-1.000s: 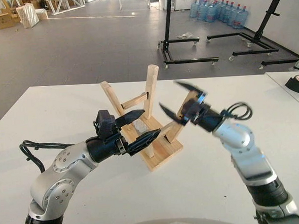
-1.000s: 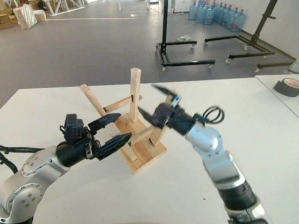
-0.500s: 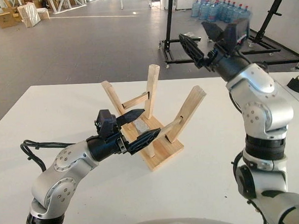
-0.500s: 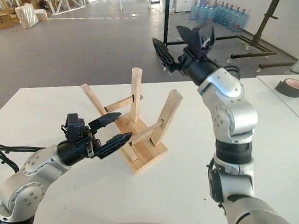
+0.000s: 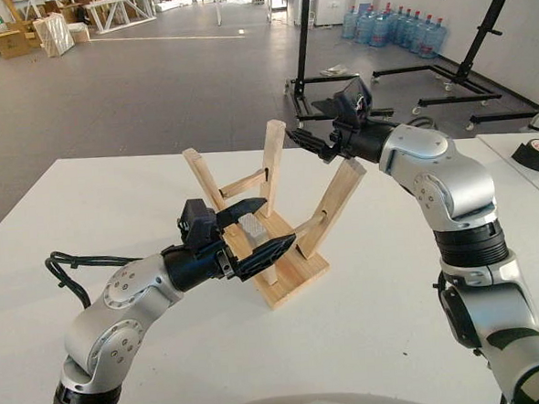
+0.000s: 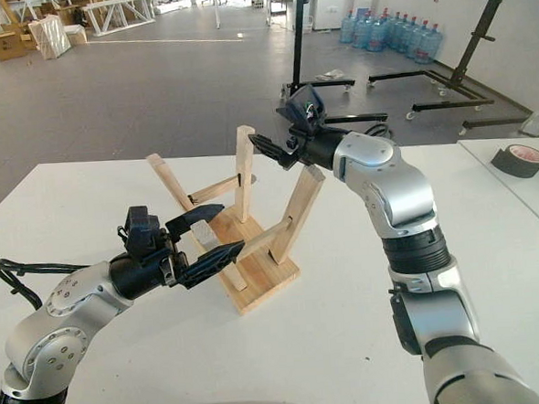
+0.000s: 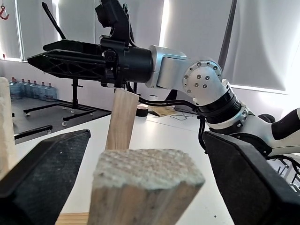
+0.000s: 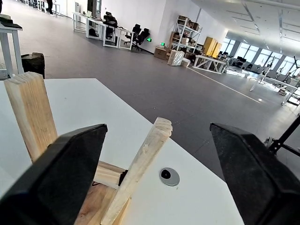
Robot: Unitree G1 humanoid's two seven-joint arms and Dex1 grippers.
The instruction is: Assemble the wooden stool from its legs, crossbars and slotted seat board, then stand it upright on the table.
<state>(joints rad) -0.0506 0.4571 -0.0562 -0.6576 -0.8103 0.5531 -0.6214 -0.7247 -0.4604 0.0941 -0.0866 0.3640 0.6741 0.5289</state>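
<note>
Your left claw (image 5: pixel 280 221) was spread wide, one finger on each side of the short front leg (image 7: pixel 145 183), whose rough sawn end stood between them. I couldn't tell whether either finger touched the wood. Your right claw (image 8: pixel 158 129) was also spread, holding nothing. It hung just above the top of the slanted right leg (image 5: pixel 338 202), close to the tall back leg (image 5: pixel 273 160); whether it touched either was unclear.

The stool (image 5: pixel 275 220) stood upside down near the middle of the counter (image 5: pixel 396 322), resting on its seat board (image 5: pixel 292 274) with its legs pointing up. You could count four legs: the front one between your left fingers, the right one, the tall back one and a tilted left leg (image 5: pixel 202 174). Two crossbars showed, one (image 5: pixel 241 181) joining the left leg to the tall one and one (image 5: pixel 303 227) running from the right leg toward the front leg.

The counter was plain white. A black cable (image 5: pixel 63 270) looped above it beside your left arm. A roll of black tape (image 5: pixel 536 152) lay on a neighbouring white table to your right. Beyond stretched a grey hall floor with two black wheeled stands (image 5: pixel 335 79) and a cluster of blue water jugs (image 5: pixel 405 24) by the far wall, too bunched to count.
</note>
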